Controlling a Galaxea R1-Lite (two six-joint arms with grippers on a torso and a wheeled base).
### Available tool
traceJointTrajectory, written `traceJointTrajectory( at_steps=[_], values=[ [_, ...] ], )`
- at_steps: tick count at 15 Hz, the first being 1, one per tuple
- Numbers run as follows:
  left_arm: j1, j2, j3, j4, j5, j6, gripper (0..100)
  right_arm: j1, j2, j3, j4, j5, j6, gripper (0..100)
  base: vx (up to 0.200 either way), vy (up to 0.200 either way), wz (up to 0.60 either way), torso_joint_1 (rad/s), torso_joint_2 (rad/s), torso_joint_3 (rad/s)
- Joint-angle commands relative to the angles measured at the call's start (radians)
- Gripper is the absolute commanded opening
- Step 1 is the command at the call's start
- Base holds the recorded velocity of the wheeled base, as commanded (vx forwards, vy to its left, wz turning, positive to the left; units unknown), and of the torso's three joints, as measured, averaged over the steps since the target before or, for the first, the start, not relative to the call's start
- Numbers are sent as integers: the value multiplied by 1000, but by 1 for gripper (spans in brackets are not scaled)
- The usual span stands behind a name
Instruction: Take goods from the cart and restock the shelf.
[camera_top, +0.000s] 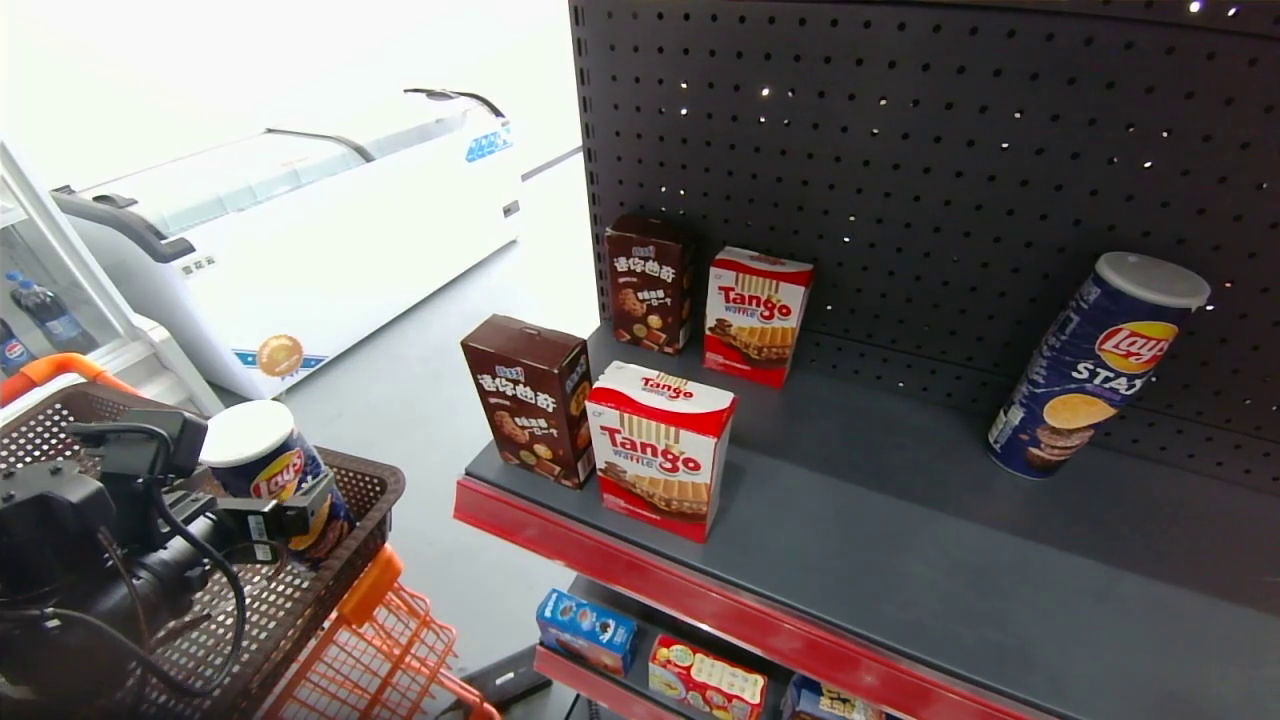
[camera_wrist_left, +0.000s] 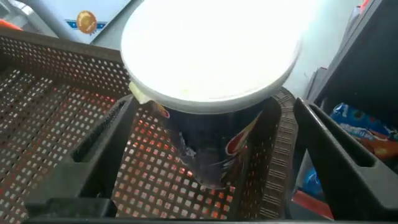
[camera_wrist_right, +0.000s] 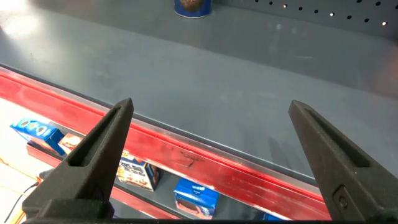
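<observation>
I'm watching my left arm (camera_top: 60, 540), a bulky matte-black housing with looping black cables (camera_top: 238, 600) and a small white label (camera_top: 262, 522). My right gripper (camera_wrist_right: 211, 162) has two black wedge-shaped fingers (camera_wrist_right: 93, 162).

I'm seeing the grey shelf (camera_top: 900, 520) carrying two brown cookie boxes (camera_top: 530, 400), two red wafer boxes (camera_top: 660, 450), and, well apart, a chip can (camera_top: 1095, 365).

I logged: cart (camera_top: 370, 490) at left, cart can (camera_top: 275, 470) over its basket, freezer (camera_top: 300, 230) behind. Shelf (camera_top: 900, 520) at right. On its left end, front cookie box (camera_top: 530, 400) beside front wafer box (camera_top: 660, 450); rear cookie box (camera_top: 648, 283) and rear wafer box (camera_top: 757, 315) behind them. Shelf can (camera_top: 1095, 365) far right, upright in front of pegboard (camera_top: 900, 150).
</observation>
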Motion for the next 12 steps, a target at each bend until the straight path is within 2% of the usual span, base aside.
traceJointTrajectory(
  at_steps=[1, 7, 11, 12],
  values=[
    [12, 74, 0, -13, -3, 1, 100, 0, 2, 0, 0, 0, 0, 100, 0, 0, 0, 0, 0, 0],
    [41, 150, -78, -6, -3, 1, 100, 0, 2, 0, 0, 0, 0, 100, 0, 0, 0, 0, 0, 0],
    [35, 228, -157, -13, -2, 1, 100, 0, 2, 0, 0, 0, 0, 100, 0, 0, 0, 0, 0, 0],
    [30, 239, -183, -12, -3, 0, 0, 0, 2, 0, 0, 0, 0, 100, 0, 0, 0, 0, 0, 0]
  ],
)
